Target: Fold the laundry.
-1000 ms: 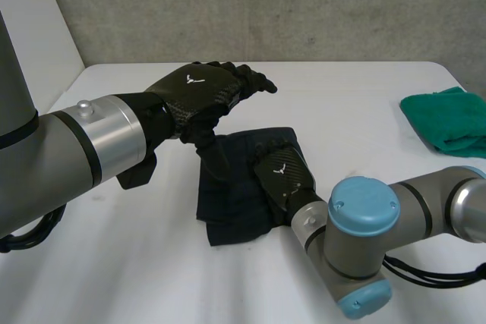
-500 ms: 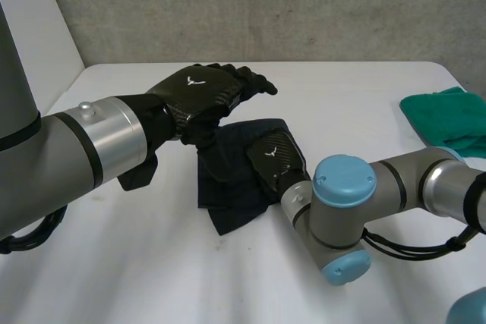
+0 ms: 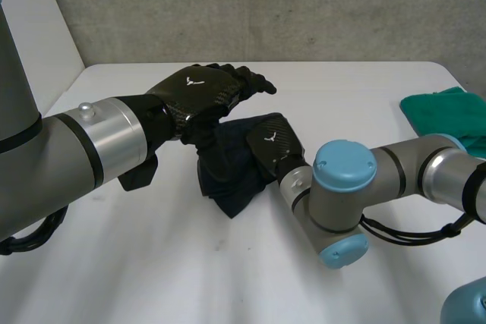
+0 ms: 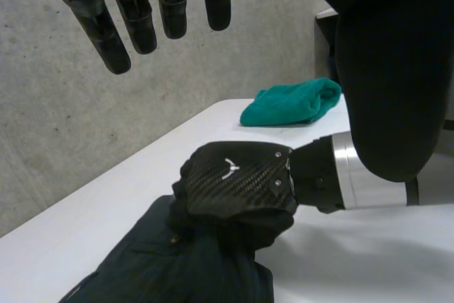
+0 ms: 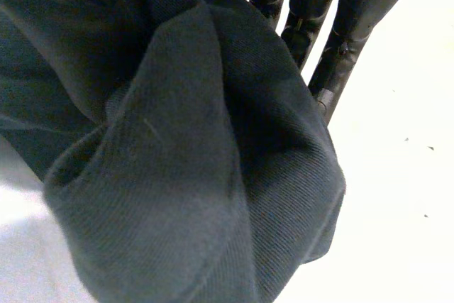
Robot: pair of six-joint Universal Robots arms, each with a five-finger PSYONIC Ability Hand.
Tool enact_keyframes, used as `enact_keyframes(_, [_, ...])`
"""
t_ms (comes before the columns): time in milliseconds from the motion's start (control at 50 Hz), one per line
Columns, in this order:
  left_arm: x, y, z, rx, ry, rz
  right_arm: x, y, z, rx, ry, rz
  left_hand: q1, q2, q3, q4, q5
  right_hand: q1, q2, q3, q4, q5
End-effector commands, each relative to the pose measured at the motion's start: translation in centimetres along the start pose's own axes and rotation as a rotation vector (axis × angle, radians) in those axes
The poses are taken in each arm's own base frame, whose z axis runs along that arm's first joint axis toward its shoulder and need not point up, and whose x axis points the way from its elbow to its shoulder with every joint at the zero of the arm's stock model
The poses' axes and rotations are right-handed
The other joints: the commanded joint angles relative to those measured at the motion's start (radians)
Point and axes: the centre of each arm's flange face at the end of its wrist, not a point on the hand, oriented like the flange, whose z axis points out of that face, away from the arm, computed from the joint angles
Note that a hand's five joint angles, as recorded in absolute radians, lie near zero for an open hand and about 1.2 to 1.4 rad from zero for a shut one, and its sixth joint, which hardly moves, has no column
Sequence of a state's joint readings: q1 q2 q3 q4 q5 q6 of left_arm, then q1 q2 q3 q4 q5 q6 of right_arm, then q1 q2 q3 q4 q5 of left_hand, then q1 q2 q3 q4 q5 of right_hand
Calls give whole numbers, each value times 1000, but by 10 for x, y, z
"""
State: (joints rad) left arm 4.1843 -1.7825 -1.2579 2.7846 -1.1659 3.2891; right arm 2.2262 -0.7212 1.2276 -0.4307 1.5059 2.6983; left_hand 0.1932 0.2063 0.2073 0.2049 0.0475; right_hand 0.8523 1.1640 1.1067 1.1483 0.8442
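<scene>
- Dark cloth (image 3: pixel 228 180) lies bunched up in the middle of the frame, on the big white bench (image 3: pixel 152 263).
- The left arm (image 3: pixel 76 157) comes in from the left side of the frame.
- The right arm (image 3: pixel 410 180) comes in from the lower right.
- The left hand (image 3: pixel 201 89) hangs just above the cloth. Its fingers (image 4: pixel 106 33) are straight and spread, and it holds nothing.
- The right hand (image 3: pixel 273 146) sits on the right side of the cloth. Its fingers (image 5: pixel 340 40) curl into the cloth and grip a bunch of it.
- A green cloth (image 3: pixel 448 115) lies at the right edge of the frame, far from both hands.
</scene>
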Motion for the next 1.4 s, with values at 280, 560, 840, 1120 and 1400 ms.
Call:
enact_keyframes(280, [0, 0, 0, -2, 0, -13, 204, 63, -8, -130, 184, -153, 35, 22, 21, 23, 6, 544, 232, 290, 248, 378])
enact_keyframes(560, [0, 2, 0, -6, 0, -17, 296, 28, 20, 122, 306, -288, 35, 22, 21, 23, 6, 544, 232, 290, 248, 378])
enact_keyframes(840, [1, 2, 0, -7, 2, -20, 406, 60, -7, 166, 513, -154, 35, 22, 21, 23, 6, 544, 232, 290, 248, 378])
enact_keyframes(1120, [2, 8, 3, -25, 9, -27, 409, 176, -62, -65, 357, 35, 35, 22, 21, 23, 6, 544, 232, 290, 248, 378])
enact_keyframes(1400, [4, 6, 2, -20, 13, -23, 420, 112, -88, -160, 399, 1, 32, 19, 18, 20, 3, -678, -989, -932, -974, -844])
